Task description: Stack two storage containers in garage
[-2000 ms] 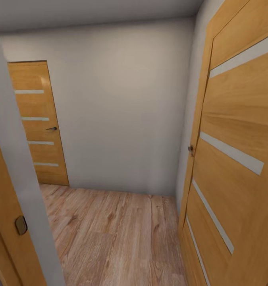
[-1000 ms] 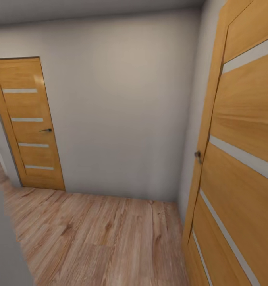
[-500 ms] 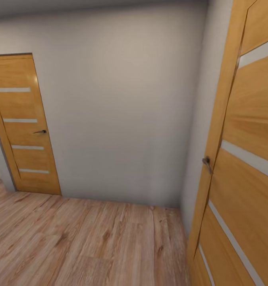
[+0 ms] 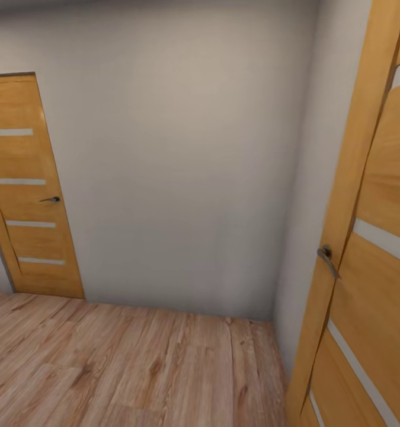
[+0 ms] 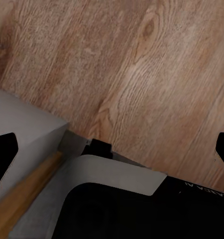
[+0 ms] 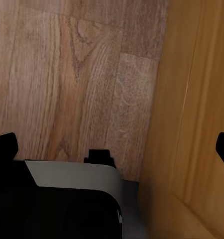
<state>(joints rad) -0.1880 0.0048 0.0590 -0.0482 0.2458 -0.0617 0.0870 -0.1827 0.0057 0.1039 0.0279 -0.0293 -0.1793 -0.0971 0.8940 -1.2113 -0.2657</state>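
Robot is facing a plain pale wall (image 4: 182,160) in a small hallway with a wood-plank floor (image 4: 134,367). An orange-wood door (image 4: 22,190) with glass slats is standing shut to the left; another door (image 4: 371,249) is hanging close on the right. Left fingers (image 5: 3,154) and right fingers (image 6: 3,147) are both spread wide, holding nothing, hanging over bare planks. No storage bins showing here.

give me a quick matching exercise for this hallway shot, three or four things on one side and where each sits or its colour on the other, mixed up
Things:
1. far door
2. near door
3. back wall
4. floor

Descriptions:
A. light wood planks
B. plain pale grey
C. close at the head view's right edge
D. at the view's left, by the back wall

Pairs: 1-D, 2-C, 3-B, 4-A
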